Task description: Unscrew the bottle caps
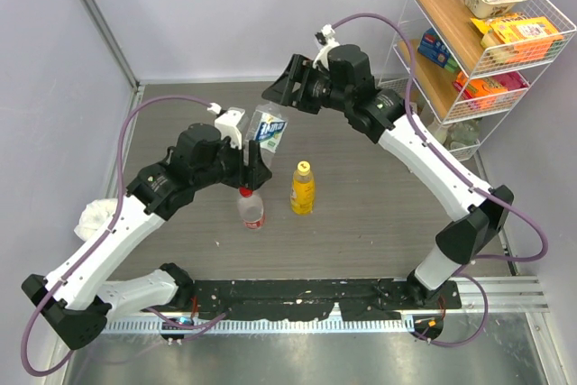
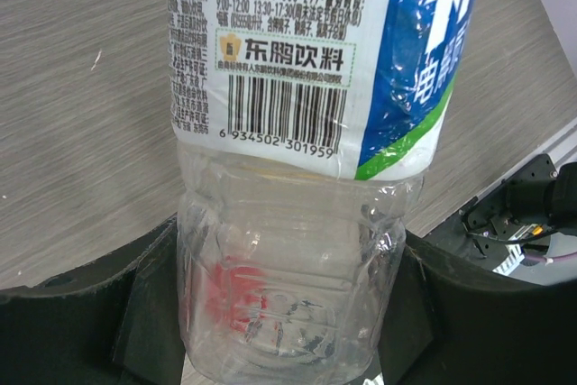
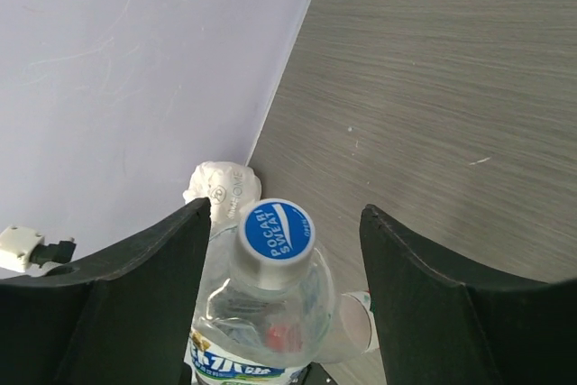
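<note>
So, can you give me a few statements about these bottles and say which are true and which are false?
1. The left gripper is holding the blue-label bottle. True.
2. Its cap is already off. False: the cap sits on the bottle, between the fingers of the open right gripper.
3. The yellow bottle stands upright on the table. True.
4. The red-label bottle lies on its side. False: it stands upright, beside the yellow one.

Bright even light, soft shadows, sharp focus, slight glare
</note>
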